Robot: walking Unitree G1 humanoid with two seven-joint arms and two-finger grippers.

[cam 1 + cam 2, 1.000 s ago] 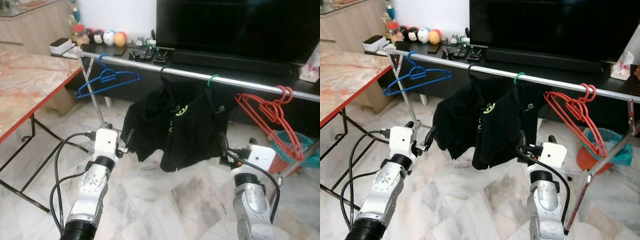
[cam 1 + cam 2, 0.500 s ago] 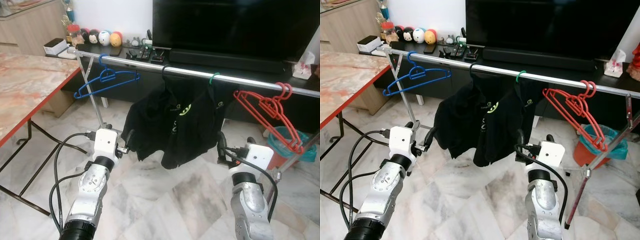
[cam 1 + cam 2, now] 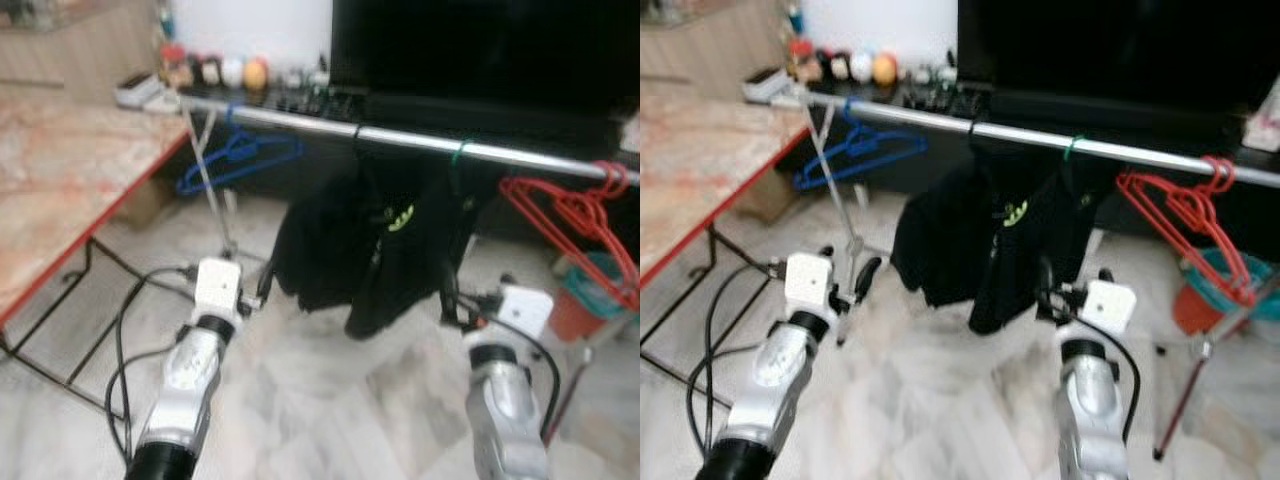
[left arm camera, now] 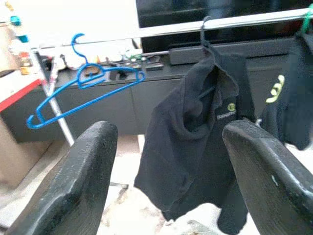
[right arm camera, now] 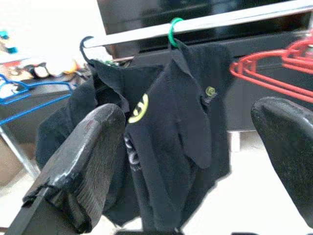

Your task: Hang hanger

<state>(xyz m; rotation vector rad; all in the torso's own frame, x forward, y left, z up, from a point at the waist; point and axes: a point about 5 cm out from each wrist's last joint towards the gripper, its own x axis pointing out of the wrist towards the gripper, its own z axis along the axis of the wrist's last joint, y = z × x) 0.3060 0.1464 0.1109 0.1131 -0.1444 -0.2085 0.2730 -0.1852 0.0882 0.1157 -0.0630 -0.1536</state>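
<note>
Rail (image 3: 420, 141) at 12 o'clock: blue hanger (image 3: 238, 160), two black shirts (image 3: 375, 245), red hangers (image 3: 580, 225). Left gripper (image 4: 166, 166) and right gripper (image 5: 188, 147) both spread apart, empty.

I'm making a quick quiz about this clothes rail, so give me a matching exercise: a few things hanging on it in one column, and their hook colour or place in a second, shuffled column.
Things:
1. empty blue hanger
2. red hangers
3. shirt with the yellow logo
4. other black shirt

Descriptions:
A. on a green hook
B. nearest the marble-top table
C. on a black hook
D. at the rail's right end, above the orange bucket

Pairs: 1-B, 2-D, 3-A, 4-C
</note>
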